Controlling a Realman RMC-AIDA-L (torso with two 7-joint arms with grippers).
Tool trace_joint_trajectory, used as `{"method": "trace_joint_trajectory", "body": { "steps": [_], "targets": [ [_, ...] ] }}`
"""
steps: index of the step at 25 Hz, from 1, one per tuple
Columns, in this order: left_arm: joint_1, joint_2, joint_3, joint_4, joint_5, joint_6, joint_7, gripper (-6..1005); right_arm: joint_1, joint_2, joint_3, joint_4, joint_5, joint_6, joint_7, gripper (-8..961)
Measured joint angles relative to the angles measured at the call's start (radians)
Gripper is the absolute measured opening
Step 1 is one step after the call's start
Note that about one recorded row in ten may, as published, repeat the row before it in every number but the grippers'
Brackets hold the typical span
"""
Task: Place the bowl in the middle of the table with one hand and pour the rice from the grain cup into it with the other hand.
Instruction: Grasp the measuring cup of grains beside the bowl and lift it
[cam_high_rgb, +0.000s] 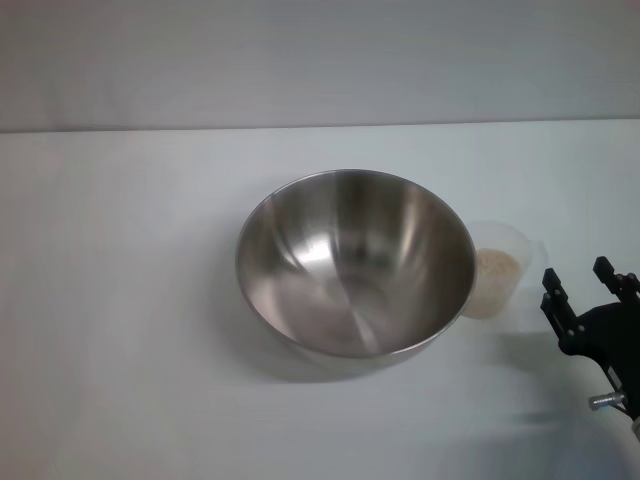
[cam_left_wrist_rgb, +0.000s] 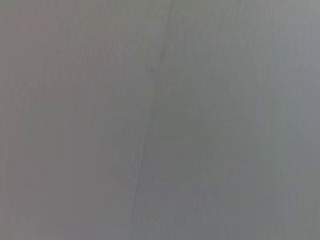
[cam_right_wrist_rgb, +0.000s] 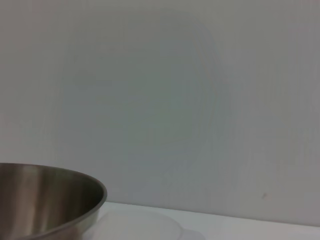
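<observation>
Nearest the camera, the right gripper (cam_high_rgb: 578, 285) is seen with its fingers spread apart, holding nothing, near the grain cup (cam_high_rgb: 503, 268) of rice (cam_high_rgb: 496, 265). That cup is set just beside the bowl (cam_high_rgb: 354, 262) on the worktop (cam_high_rgb: 120, 300); the left gripper is not shown.

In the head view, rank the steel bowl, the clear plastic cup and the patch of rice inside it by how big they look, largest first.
1. The large round stainless-steel bowl.
2. The small transparent plastic grain cup, partly hidden behind the bowl's rim.
3. The pale beige rice inside that cup.

All stand close together on the table, so nearness hardly skews this.

Plain pale grey wall (cam_high_rgb: 320, 60) (featureless, no markings) behind the far edge of the work surface.
</observation>
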Motion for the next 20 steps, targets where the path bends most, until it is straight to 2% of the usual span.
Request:
{"method": "trace_joint_trajectory", "body": {
  "steps": [20],
  "targets": [
    [0.0, 0.003, -0.007, -0.006, 0.0, 0.0, 0.0, 813, 0.037, 0.002, 0.002, -0.017, 0.004, 0.047, 0.0, 598]
  ]
}}
